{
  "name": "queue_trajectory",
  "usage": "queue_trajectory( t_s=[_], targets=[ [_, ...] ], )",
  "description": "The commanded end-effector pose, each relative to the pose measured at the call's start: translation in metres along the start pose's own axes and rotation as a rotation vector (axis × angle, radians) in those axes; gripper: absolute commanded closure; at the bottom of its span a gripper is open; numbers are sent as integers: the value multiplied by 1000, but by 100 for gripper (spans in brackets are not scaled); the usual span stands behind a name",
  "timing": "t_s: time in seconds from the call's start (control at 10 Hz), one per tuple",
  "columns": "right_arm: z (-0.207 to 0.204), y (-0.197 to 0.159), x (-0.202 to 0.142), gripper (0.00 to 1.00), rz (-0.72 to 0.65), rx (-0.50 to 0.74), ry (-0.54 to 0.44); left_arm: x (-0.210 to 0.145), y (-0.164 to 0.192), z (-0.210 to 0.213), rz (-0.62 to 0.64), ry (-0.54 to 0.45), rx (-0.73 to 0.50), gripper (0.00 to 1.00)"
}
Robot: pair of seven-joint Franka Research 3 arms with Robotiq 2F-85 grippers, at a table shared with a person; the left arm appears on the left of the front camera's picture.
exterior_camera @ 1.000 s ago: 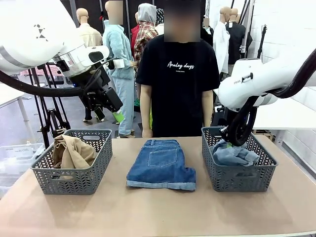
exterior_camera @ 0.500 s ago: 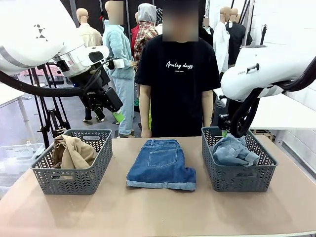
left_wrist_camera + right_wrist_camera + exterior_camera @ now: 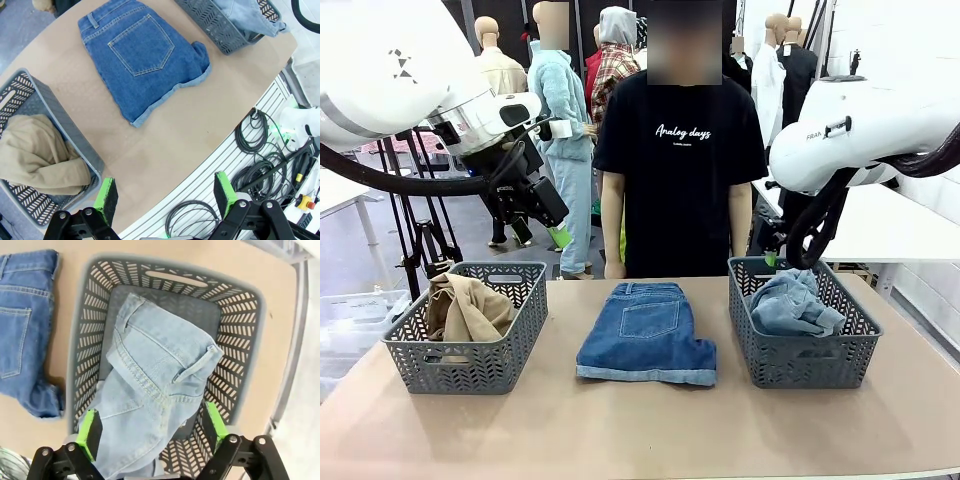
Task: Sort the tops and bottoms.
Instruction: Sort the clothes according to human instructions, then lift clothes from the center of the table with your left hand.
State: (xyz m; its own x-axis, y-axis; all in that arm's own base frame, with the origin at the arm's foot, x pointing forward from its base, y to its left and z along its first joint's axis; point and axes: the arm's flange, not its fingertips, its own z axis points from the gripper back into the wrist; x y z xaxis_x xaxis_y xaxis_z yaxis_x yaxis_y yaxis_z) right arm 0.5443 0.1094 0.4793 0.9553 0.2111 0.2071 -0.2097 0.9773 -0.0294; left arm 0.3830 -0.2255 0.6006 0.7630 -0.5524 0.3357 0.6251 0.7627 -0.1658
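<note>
The right arm has lifted up and away from the right-hand basket (image 3: 806,366). Its tool (image 3: 152,428) has let go, and the pale jeans (image 3: 156,374) it was down among a second ago now lie in that basket. We see the jaws spread wide with nothing between the green pads, and the tool hangs above the far rim of the basket. From the right wrist we look straight down on the jeans. They are bunched up with the waistband and seams showing, and they cover most of the basket floor and ride up towards one wall.

On the other side nothing has changed. The left tool (image 3: 165,195) hangs high over the left of the scene, released, its jaws wide apart and empty. Below it we see the tan shirt (image 3: 466,308) heaped in the left-hand basket (image 3: 470,366), with part of it draped up onto the far-left rim.

The dark blue shorts (image 3: 646,336) lie flat on the tabletop (image 3: 620,432) between the two baskets. They touch neither one, the back pocket faces up and the waistband points to the far edge. The person (image 3: 680,150) in a black printed T-shirt stands at that far edge, just behind the shorts, arms down. In the left wrist view, black cables (image 3: 254,136) are coiled on a slatted surface just off the tabletop's edge.
</note>
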Motion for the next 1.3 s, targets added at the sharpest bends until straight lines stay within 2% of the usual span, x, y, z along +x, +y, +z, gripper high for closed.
queue_trajectory(
  t_s=[0.0,1.2],
  targets=[
    [-4,-2,-1,0,3,2,3,-1,0,2,-9,4,-1,0],
    [-4,-2,-1,0,3,2,3,-1,0,2,-9,4,-1,0]
  ],
)
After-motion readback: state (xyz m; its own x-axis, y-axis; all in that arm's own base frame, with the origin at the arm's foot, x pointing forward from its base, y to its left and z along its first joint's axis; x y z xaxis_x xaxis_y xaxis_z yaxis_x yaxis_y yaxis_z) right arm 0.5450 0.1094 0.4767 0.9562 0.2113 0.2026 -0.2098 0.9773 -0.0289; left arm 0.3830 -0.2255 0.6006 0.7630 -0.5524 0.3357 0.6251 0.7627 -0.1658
